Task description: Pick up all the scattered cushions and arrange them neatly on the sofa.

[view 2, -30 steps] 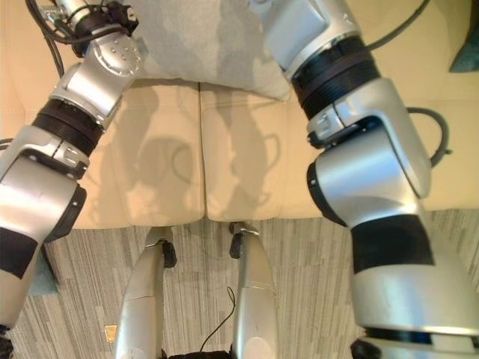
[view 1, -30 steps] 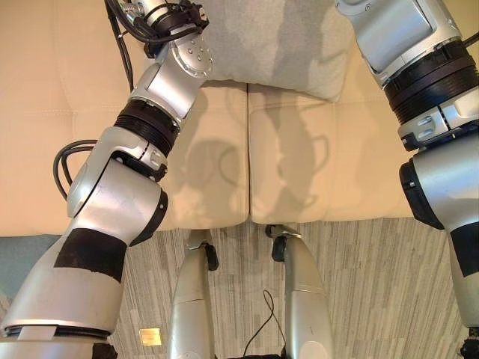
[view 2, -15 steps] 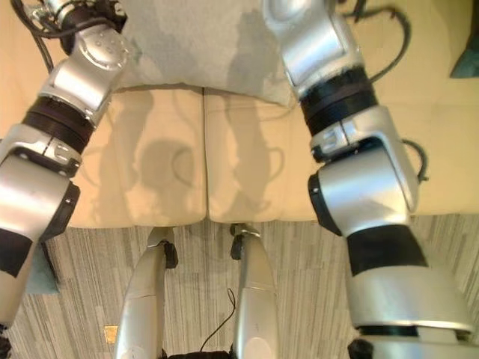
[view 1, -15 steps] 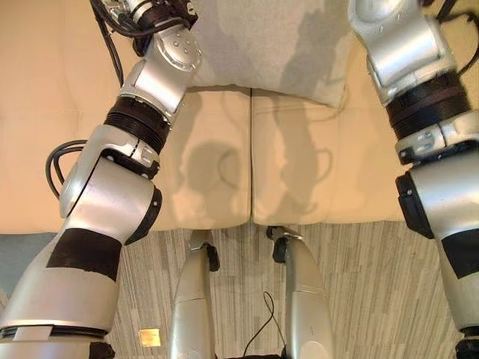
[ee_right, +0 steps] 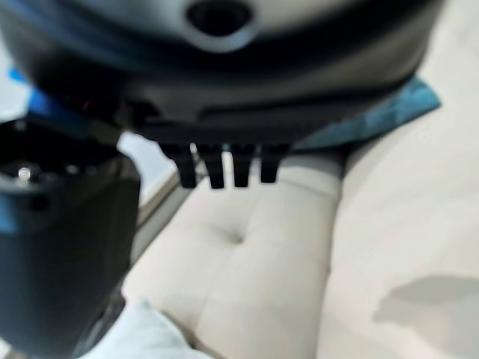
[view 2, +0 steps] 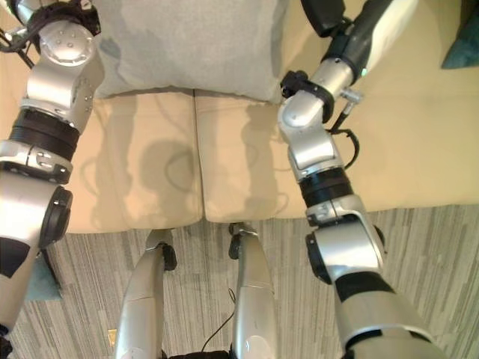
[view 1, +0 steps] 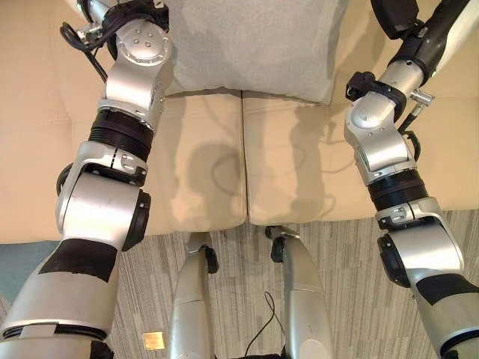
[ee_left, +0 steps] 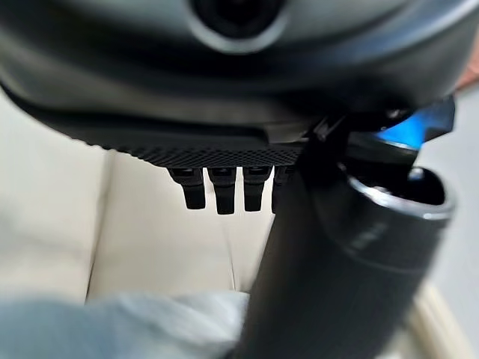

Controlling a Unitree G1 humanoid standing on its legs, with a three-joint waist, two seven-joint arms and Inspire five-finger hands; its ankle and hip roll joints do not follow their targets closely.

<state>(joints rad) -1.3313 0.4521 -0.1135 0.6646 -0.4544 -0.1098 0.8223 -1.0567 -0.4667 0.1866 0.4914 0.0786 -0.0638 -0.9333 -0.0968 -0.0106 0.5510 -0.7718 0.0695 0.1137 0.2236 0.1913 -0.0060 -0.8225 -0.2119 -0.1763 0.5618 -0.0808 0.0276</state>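
Note:
A grey cushion (view 1: 251,45) leans at the back of the cream sofa (view 1: 299,164), across the seam between two seat pads. My left arm reaches up past its left edge and my right arm rises to its right, clear of it. In the left wrist view my left hand (ee_left: 224,112) is open, its fingers (ee_left: 217,196) straight, with the cushion's edge (ee_left: 112,329) under the thumb. My right hand (ee_right: 224,97) is open too, fingers (ee_right: 224,170) straight over the sofa, holding nothing. A teal cushion (view 2: 462,41) lies further right on the sofa.
Striped grey carpet (view 1: 359,262) runs along the sofa's front edge. A blue-grey thing (view 1: 22,258) lies on the floor at the left. The seat pads in front of the grey cushion are bare.
My right arm has swung off the grey cushion to the right and straightened. The left arm has shifted left. The cushion stays against the sofa back.

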